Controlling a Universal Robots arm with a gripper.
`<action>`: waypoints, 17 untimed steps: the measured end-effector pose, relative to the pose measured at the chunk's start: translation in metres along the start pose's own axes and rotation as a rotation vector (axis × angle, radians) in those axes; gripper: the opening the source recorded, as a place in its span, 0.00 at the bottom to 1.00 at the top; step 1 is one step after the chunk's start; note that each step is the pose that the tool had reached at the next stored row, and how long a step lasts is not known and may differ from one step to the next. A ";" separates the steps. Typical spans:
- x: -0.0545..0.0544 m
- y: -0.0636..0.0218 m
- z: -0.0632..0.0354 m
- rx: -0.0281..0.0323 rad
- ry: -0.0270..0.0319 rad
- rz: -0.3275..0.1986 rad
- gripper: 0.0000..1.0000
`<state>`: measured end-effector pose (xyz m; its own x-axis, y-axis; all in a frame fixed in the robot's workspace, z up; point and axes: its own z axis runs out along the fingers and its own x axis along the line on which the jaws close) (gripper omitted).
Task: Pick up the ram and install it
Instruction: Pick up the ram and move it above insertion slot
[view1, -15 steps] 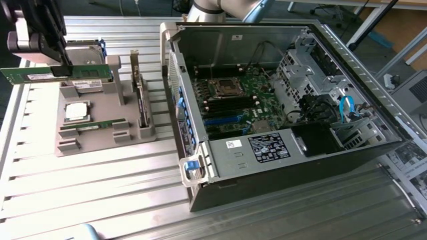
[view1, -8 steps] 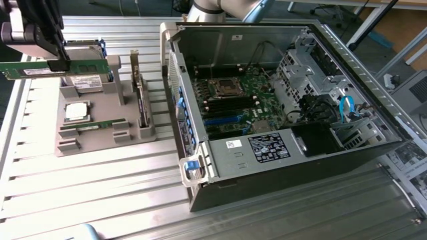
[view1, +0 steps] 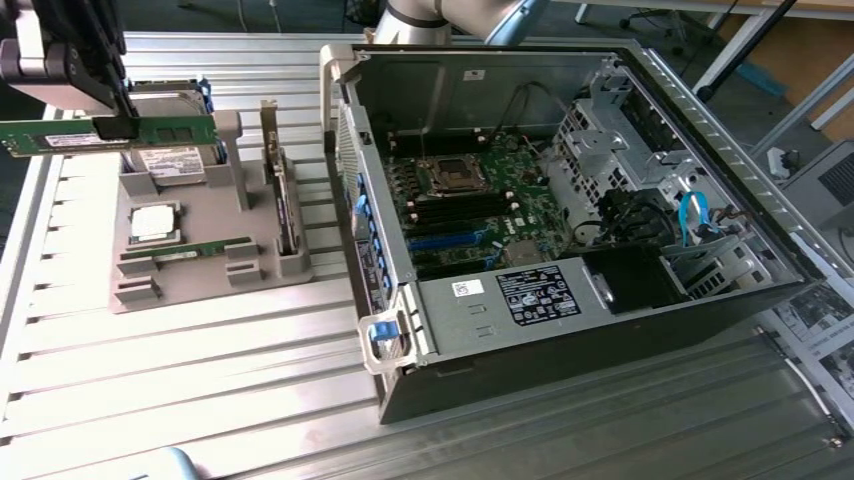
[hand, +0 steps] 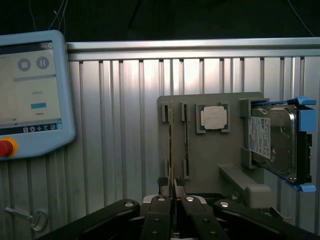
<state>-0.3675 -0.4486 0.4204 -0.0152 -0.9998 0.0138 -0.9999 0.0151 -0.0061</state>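
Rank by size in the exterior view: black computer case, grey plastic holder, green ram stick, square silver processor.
1. black computer case
2. grey plastic holder
3. green ram stick (lifted, maybe nearer the camera)
4. square silver processor

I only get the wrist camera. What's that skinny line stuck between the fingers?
Observer: Side-on in the exterior view it is the ram, a long green stick, clamped in the gripper and held above the gray tray.
Operator: Where's the computer it goes in?
Observer: The open computer case lies at the exterior view's right of the tray, with its green motherboard facing up.
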 end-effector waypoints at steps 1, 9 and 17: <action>0.000 -0.0003 -0.0001 -0.0001 0.0001 0.000 0.13; 0.000 -0.0064 0.0001 0.0001 0.0000 0.000 0.13; 0.000 -0.0109 0.0001 0.0001 -0.0001 0.000 0.13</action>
<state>-0.3566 -0.4486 0.4204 -0.0153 -0.9998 0.0137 -0.9999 0.0152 -0.0061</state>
